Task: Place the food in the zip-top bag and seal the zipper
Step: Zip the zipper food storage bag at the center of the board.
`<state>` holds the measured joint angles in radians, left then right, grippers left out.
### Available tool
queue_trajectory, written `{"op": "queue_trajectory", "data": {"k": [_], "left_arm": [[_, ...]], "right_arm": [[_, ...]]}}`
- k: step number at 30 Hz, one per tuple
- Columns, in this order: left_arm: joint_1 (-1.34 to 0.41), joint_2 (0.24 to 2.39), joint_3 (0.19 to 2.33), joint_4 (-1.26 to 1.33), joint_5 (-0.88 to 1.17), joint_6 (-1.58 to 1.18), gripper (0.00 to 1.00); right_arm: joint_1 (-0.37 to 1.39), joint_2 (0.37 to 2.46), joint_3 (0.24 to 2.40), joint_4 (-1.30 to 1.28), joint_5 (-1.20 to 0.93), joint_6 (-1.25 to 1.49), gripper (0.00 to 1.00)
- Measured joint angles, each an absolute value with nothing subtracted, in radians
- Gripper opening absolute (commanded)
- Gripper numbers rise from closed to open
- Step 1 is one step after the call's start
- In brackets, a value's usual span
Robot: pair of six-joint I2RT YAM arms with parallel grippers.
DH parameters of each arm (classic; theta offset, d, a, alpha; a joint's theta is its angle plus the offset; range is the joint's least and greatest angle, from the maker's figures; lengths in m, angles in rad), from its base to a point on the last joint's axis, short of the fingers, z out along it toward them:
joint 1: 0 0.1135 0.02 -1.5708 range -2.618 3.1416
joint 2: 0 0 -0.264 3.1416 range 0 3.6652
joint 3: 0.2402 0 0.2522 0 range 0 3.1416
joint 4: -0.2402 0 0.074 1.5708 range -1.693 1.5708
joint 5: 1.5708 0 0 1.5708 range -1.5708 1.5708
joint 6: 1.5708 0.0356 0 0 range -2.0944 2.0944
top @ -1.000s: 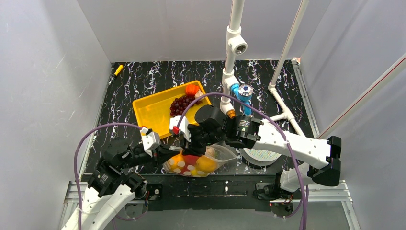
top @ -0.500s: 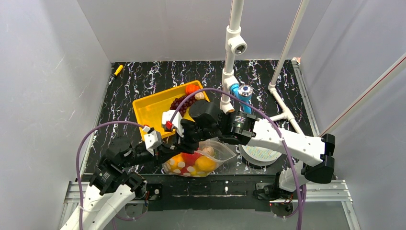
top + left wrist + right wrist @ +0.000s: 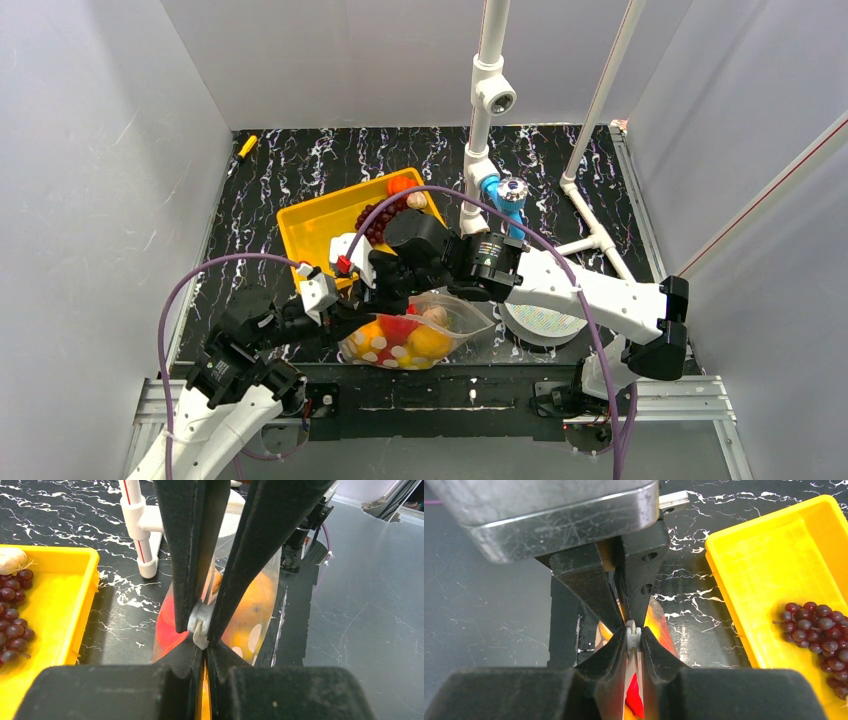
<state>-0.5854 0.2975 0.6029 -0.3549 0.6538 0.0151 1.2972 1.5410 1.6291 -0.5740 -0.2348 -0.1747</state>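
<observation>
The clear zip-top bag [image 3: 425, 330] lies at the table's near edge with red, yellow and orange food [image 3: 400, 340] inside. Its zipper end with a small white slider [image 3: 200, 625] sits at the bag's left corner. My left gripper [image 3: 345, 318] is shut on that corner [image 3: 204, 647]. My right gripper [image 3: 372, 297] meets it from the other side, shut on the white slider [image 3: 632, 632], fingertip to fingertip with the left. Purple grapes [image 3: 380, 215] and an orange fruit [image 3: 400, 185] lie in the yellow tray [image 3: 310, 235], outside the bag.
A white spool disc [image 3: 545, 322] lies right of the bag. White PVC pipes [image 3: 480, 150] and a blue fitting [image 3: 490, 190] stand behind it. A yellow-handled screwdriver [image 3: 246, 146] lies far left. The tray rim [image 3: 92, 580] is close beyond both grippers.
My right gripper has slid left along the bag's mouth edge to the left corner, up against the left gripper. The left gripper and bag have stayed put.
</observation>
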Motion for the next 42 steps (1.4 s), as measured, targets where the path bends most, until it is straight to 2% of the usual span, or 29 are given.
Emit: {"op": "queue_trajectory", "data": {"k": [2, 21, 24, 26, 29, 32, 34, 38, 40, 42], "left_arm": [[-0.585, 0.295, 0.603, -0.356, 0.653, 0.015, 0.0], [-0.587, 0.201, 0.589, -0.339, 0.596, 0.026, 0.0], [-0.587, 0.215, 0.588, -0.334, 0.614, 0.021, 0.26], [-0.587, 0.245, 0.591, -0.328, 0.633, 0.006, 0.4], [-0.587, 0.302, 0.595, -0.318, 0.658, -0.021, 0.45], [-0.587, 0.363, 0.604, -0.296, 0.691, -0.061, 0.44], [-0.587, 0.383, 0.605, -0.284, 0.707, -0.073, 0.39], [-0.587, 0.379, 0.613, -0.275, 0.73, -0.079, 0.1], [-0.586, 0.377, 0.624, -0.276, 0.738, -0.076, 0.01], [-0.586, 0.376, 0.632, -0.289, 0.741, -0.073, 0.06]], "right_arm": [[1.297, 1.541, 1.629, -0.574, -0.234, -0.179, 0.02], [1.274, 1.421, 1.496, -0.509, -0.268, -0.178, 0.01], [1.27, 1.422, 1.497, -0.511, -0.275, -0.169, 0.01], [1.268, 1.426, 1.502, -0.517, -0.281, -0.163, 0.01], [1.265, 1.439, 1.519, -0.523, -0.291, -0.155, 0.01], [1.264, 1.47, 1.554, -0.526, -0.302, -0.15, 0.01], [1.264, 1.49, 1.573, -0.531, -0.305, -0.146, 0.01], [1.263, 1.513, 1.601, -0.553, -0.312, -0.142, 0.01], [1.263, 1.514, 1.604, -0.559, -0.316, -0.143, 0.01], [1.263, 1.513, 1.609, -0.565, -0.319, -0.146, 0.01]]}}
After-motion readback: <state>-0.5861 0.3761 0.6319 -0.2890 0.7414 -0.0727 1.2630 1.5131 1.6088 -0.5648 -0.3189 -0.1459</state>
